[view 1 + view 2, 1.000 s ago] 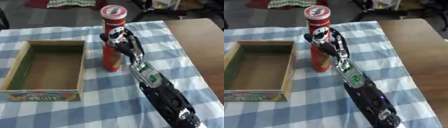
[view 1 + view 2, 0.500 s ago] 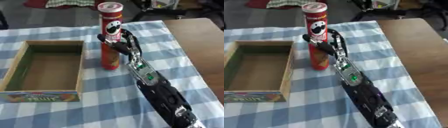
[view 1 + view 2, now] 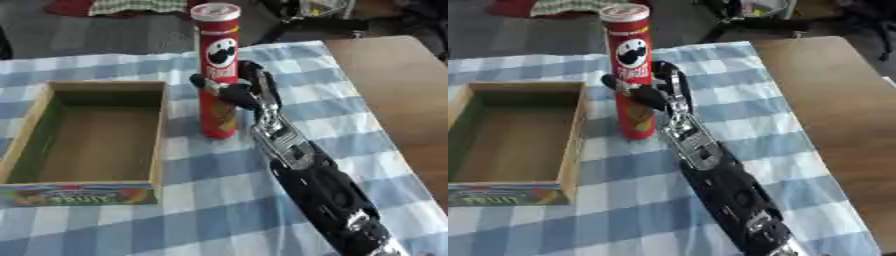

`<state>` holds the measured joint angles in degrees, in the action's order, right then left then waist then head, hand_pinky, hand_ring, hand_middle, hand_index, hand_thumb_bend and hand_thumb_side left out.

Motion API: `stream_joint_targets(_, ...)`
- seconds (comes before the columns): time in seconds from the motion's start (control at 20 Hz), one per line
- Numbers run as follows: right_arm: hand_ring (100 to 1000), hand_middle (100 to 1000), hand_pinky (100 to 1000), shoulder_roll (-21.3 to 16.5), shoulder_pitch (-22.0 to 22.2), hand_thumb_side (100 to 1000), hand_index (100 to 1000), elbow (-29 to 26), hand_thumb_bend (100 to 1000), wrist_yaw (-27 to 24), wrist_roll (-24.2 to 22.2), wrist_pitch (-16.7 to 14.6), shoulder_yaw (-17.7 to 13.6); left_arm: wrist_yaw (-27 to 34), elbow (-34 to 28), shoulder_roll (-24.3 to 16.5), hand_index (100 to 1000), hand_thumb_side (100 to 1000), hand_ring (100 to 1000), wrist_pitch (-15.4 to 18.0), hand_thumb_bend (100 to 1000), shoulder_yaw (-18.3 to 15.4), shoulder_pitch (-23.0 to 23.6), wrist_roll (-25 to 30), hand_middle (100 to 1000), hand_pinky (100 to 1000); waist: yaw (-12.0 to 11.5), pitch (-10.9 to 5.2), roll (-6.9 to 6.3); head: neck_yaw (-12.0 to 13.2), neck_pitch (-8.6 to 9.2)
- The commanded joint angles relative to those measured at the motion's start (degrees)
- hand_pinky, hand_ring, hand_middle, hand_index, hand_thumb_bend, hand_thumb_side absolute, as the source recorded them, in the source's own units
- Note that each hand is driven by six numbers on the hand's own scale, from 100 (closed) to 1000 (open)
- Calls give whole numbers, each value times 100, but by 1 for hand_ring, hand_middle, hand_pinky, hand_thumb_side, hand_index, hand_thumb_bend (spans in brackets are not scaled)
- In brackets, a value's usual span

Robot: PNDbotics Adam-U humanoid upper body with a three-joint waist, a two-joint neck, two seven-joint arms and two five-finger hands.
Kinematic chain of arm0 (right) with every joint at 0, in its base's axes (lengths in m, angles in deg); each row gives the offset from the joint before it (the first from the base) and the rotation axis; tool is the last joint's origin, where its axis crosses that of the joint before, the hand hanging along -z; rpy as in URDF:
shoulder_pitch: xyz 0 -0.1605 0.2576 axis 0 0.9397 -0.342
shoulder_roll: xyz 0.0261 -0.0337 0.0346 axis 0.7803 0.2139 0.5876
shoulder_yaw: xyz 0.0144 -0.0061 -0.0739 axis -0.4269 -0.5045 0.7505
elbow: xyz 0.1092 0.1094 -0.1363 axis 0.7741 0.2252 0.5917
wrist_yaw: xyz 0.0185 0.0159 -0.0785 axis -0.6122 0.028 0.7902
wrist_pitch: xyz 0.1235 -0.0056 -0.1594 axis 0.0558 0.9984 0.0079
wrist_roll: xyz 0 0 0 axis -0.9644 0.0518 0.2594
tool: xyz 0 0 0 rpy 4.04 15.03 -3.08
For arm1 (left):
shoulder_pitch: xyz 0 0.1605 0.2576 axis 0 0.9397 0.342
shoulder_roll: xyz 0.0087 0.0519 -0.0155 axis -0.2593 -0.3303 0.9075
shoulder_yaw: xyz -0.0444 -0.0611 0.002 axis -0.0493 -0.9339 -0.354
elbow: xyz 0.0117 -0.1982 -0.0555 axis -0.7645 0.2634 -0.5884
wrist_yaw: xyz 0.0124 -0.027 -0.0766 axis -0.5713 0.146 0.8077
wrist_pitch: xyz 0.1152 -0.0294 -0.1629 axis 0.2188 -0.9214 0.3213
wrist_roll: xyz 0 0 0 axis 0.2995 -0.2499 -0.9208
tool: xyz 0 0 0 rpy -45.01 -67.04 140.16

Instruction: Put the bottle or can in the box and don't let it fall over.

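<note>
A tall red can (image 3: 217, 60) with a white lid and a face logo is upright, its base just above or on the checked cloth right of the box. My right hand (image 3: 238, 91) is curled round the can's middle, thumb in front and fingers behind, with the black arm running down to the lower right. The open wooden box (image 3: 96, 130) with a fruit label on its front wall sits at the left, nothing inside. My left hand shows in neither view.
A blue and white checked cloth (image 3: 219, 210) covers the table. Bare brown tabletop (image 3: 842, 100) lies at the right. Dark floor and clutter sit beyond the far edge.
The can, held in my right hand, has shifted a little left toward the box and appears slightly higher in view.
</note>
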<state>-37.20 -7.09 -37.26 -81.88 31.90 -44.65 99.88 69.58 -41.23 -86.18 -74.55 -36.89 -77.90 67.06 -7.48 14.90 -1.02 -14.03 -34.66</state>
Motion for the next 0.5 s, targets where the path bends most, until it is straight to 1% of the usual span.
stream_joint_targets(0.05, 685, 545, 794, -30, -100, 237, 496, -123, 839, -26, 138, -25, 11, 14, -64, -95, 794, 603, 901, 9, 379, -26, -32, 24, 873, 1000, -5, -73, -21, -14, 51)
stream_joint_targets(0.25, 592, 465, 758, -39, -85, 165, 374, -223, 757, -15, 318, -55, 19, 17, -64, -98, 794, 604, 901, 11, 377, -29, -32, 25, 873, 1000, 2, -76, -22, -16, 59)
stream_joint_targets(0.3, 592, 465, 758, -40, -76, 165, 374, -245, 757, -31, 359, -86, 22, 17, -64, -98, 794, 604, 901, 11, 377, -30, -31, 26, 873, 1000, 3, -76, -22, -17, 60)
stream_joint_targets(0.35, 538, 413, 733, -38, -69, 129, 316, -269, 720, -59, 411, -139, 18, 17, -64, -99, 794, 604, 902, 11, 375, -31, -31, 27, 873, 1000, 4, -78, -22, -17, 61)
stream_joint_targets(0.5, 473, 343, 719, -38, -47, 100, 248, -319, 681, -184, 518, -386, 26, 18, -65, -106, 794, 605, 902, 14, 371, -34, -30, 29, 873, 1000, 7, -83, -22, -8, 47)
